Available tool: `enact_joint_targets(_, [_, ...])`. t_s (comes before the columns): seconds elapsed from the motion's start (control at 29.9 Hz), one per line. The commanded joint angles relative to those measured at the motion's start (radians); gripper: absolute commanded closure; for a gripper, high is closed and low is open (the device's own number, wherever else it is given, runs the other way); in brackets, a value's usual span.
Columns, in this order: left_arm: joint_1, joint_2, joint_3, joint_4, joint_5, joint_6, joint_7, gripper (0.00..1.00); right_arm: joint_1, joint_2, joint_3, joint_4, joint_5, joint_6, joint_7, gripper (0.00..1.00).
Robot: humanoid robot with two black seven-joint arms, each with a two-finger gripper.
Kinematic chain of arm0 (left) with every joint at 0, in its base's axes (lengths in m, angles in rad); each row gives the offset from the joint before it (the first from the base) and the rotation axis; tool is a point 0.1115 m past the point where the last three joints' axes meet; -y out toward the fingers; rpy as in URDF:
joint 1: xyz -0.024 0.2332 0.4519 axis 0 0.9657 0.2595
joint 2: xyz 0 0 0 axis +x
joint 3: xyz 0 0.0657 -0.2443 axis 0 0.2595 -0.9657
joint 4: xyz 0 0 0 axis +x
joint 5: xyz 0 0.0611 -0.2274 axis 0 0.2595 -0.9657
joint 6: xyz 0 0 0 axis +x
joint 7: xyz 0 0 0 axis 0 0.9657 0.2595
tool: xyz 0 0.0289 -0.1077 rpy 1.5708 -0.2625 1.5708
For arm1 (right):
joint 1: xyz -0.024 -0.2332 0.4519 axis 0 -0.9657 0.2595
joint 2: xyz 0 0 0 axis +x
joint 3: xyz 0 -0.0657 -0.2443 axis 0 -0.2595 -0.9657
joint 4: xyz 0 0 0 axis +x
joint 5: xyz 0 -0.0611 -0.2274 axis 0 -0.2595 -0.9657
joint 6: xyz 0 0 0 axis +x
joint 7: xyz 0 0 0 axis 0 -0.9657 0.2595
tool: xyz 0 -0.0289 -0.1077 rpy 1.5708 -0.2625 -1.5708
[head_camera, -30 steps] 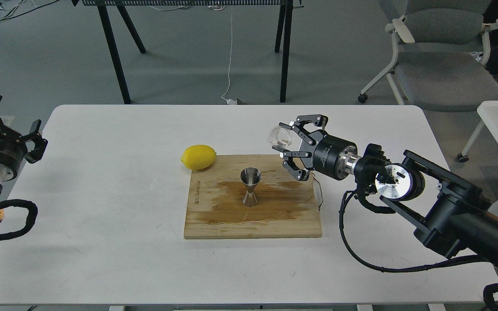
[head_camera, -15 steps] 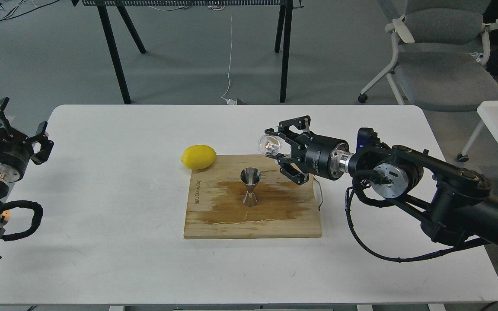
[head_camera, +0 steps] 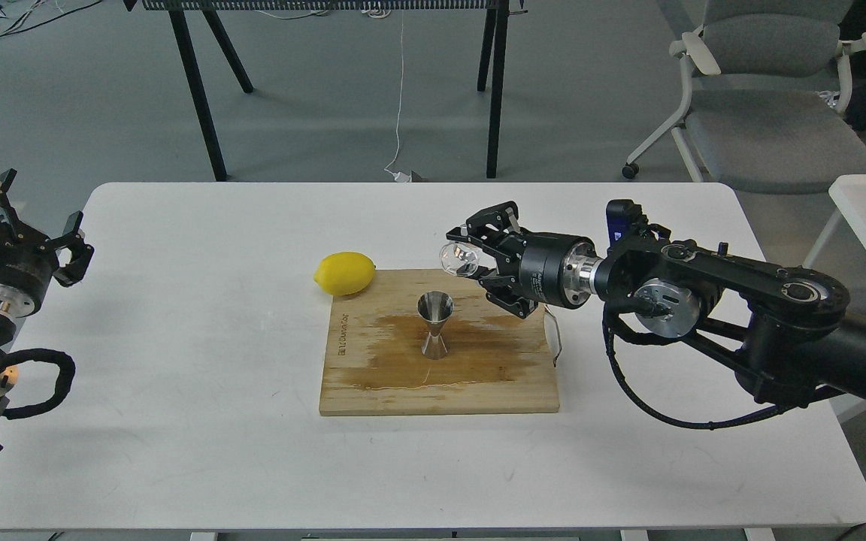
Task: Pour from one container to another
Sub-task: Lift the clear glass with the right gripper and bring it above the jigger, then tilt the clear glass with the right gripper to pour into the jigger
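Note:
My right gripper (head_camera: 470, 259) is shut on the small clear cup (head_camera: 458, 258), holding it tipped on its side above the board, up and to the right of the steel jigger (head_camera: 435, 324). The jigger stands upright near the middle of the wooden cutting board (head_camera: 373, 383), whose surface shows a wet brown stain. Far off at the table's left edge my left gripper (head_camera: 16, 218) is open and holds nothing.
A yellow lemon (head_camera: 344, 273) lies at the board's back left corner. The white table (head_camera: 177, 421) carries the board. Behind the table stand black table legs (head_camera: 200, 98); a grey office chair (head_camera: 764, 113) is at the back right.
My right gripper has carried the clear cup leftward, closer to the jigger, and has rotated at the wrist, tipping the cup further. The left arm shifted slightly at first, then stayed still.

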Motion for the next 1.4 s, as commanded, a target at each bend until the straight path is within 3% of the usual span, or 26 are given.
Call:
enact_joint_targets(0.0, [0.0, -0.007, 0.0, 0.0, 0.0, 0.0, 0.0, 0.07, 0.012, 0.0, -0.013, -0.005, -0.033, 0.0, 0.001, 0.76])
enact_joint_targets(1.37, [0.008, -0.016, -0.002, 0.0, 0.0, 0.0, 0.0, 0.06, 0.158, 0.088, -0.184, -0.039, -0.144, 0.0, 0.004, 0.76])
